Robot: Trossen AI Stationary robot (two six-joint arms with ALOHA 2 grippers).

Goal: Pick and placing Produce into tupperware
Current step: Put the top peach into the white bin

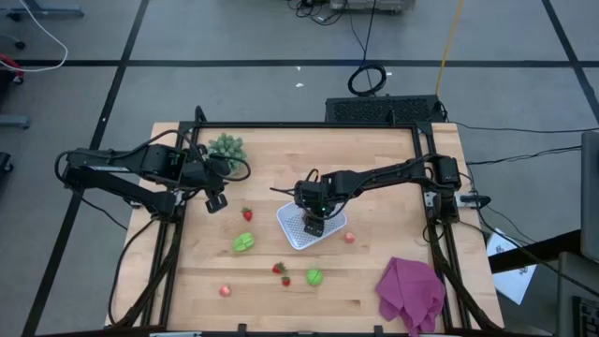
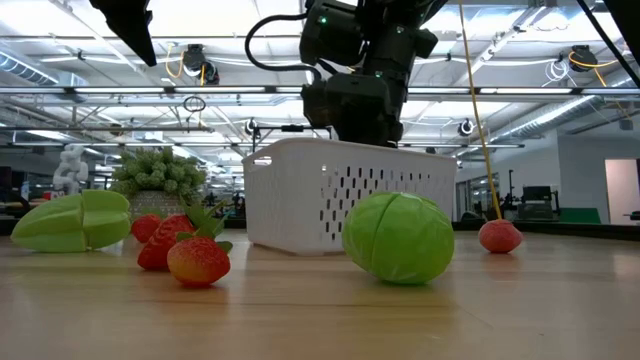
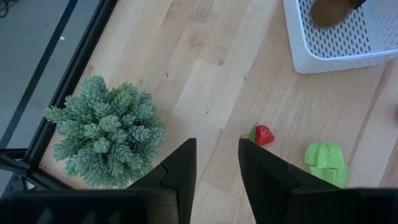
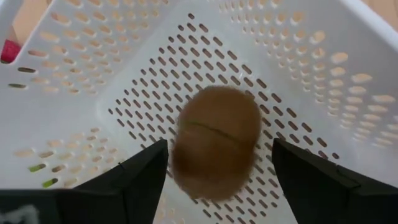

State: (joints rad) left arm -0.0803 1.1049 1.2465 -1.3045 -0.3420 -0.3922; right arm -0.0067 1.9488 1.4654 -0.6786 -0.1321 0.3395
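The white tupperware (image 1: 292, 238) stands at the table's middle. My right gripper (image 1: 314, 225) hangs over it, pointing down into it, open. A brown round produce piece (image 4: 216, 143) shows between the two fingers against the perforated bottom, with a gap to each finger; whether it rests there I cannot tell. My left gripper (image 1: 216, 200) waits above the table's far left, its fingers (image 3: 183, 168) a narrow gap apart with nothing between them. Loose on the wood lie a strawberry (image 1: 247, 214), a green cut piece (image 1: 244, 242), two strawberries (image 1: 281, 271), a green round piece (image 1: 314, 277) and pink-red balls (image 1: 349, 237) (image 1: 225, 291).
A spiky green plant (image 1: 226, 147) stands at the far left, just beyond my left gripper. A purple cloth (image 1: 410, 292) lies crumpled at the near right corner. Black frame rails (image 1: 159, 253) run along the table's sides. Bare wood lies between the tupperware and the far edge.
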